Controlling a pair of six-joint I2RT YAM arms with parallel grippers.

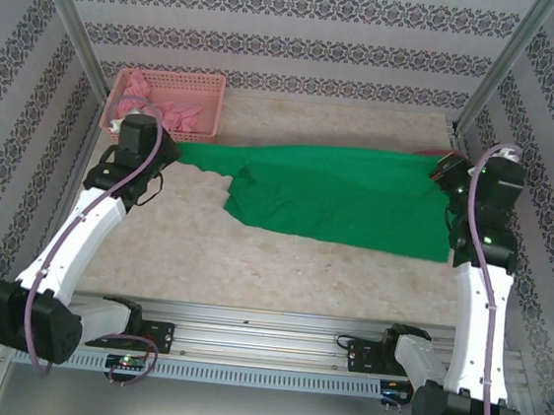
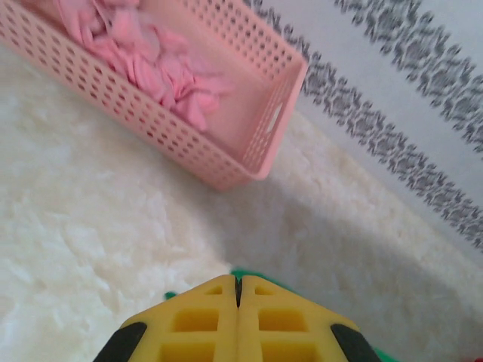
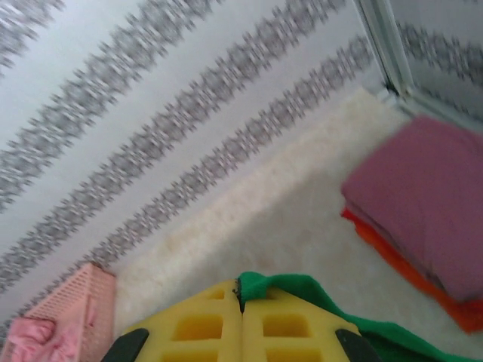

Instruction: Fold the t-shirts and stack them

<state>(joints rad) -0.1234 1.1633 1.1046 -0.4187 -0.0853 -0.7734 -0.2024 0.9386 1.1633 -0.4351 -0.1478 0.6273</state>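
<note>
Green and soft, one t-shirt (image 1: 347, 200) hangs stretched above the surface (image 1: 251, 264). The left gripper (image 2: 238, 283) is clenched on its 9 o'clock end and the right gripper (image 3: 240, 290) on its 3 o'clock end, two grips in all.

You see a bright green t-shirt (image 1: 347, 200) held above the cream, fleecy worktop (image 1: 252, 259). At ten o'clock, the pink lattice basket (image 1: 198, 88) holds light pink t-shirts (image 1: 173, 112). At two o'clock, a mauve-pink t-shirt (image 3: 430, 196) tops an orange t-shirt (image 3: 411, 275). The walls (image 1: 276, 29) are white with grey floral bands. Your left pincer (image 2: 238, 283) and right pincer (image 3: 241, 290) are yellow.
</note>
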